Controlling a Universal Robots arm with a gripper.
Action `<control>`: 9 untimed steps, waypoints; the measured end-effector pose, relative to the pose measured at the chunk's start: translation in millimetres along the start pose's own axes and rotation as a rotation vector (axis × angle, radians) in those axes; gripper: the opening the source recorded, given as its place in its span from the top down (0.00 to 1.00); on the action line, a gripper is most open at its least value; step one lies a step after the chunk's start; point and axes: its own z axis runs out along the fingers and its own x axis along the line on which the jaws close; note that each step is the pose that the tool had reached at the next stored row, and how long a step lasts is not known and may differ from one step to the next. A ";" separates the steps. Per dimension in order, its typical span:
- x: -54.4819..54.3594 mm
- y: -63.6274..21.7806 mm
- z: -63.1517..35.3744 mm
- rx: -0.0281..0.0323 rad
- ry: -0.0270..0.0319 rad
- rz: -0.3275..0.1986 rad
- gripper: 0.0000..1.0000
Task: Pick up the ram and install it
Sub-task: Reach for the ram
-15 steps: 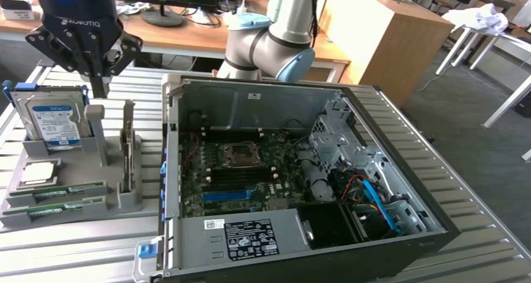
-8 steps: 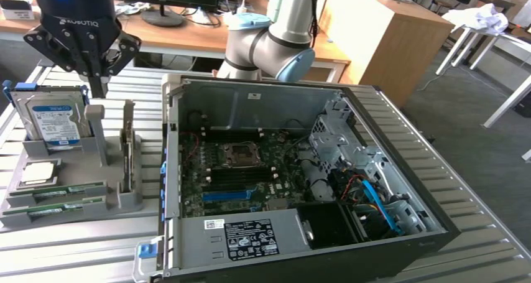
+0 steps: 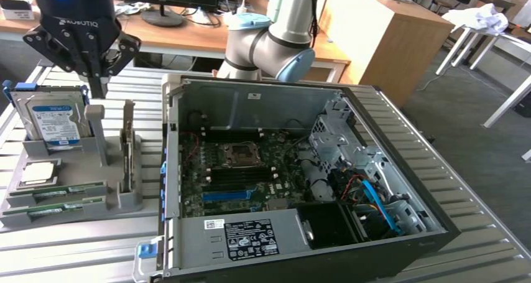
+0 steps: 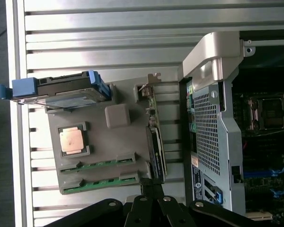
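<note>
The tool (image 3: 98, 84), fingers pressed together and holding nothing, hangs over the right side of a grey holder (image 3: 124, 199) that sits on the ribbed metal tabletop (image 3: 83, 258) at 9 o'clock from the open computer case (image 3: 315, 171). The ram (image 3: 62, 191) rests in a slot at the holder's near end, just beside a square processor chip (image 3: 37, 174), with a second stick (image 3: 54, 209) in the next slot, parallel to it and close by. In the exterior view the ram lies at about 7 o'clock from the tool, well apart and lower. It appears to stand on its long edge, its long axis running from roughly 9 o'clock to 3 o'clock in that view, toward the case. A hard drive (image 3: 54, 121) and an upright card (image 3: 127, 146) also stand in the holder. The ram is probably very light, stiff and thin, yet fragile, since the chips and the contact edge would not take scraping or twisting. The safest hold looks like a pinch across the two flat faces near the middle of the upper edge, so that it lifts straight out without tilting in the slot.
</note>
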 end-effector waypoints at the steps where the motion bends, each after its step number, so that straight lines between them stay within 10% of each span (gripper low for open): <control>1: -0.1 -0.6 0.0 0.0003 0.0000 0.000 0.89; 9: -0.5 -6.9 -0.2 0.0030 -0.0003 0.000 0.89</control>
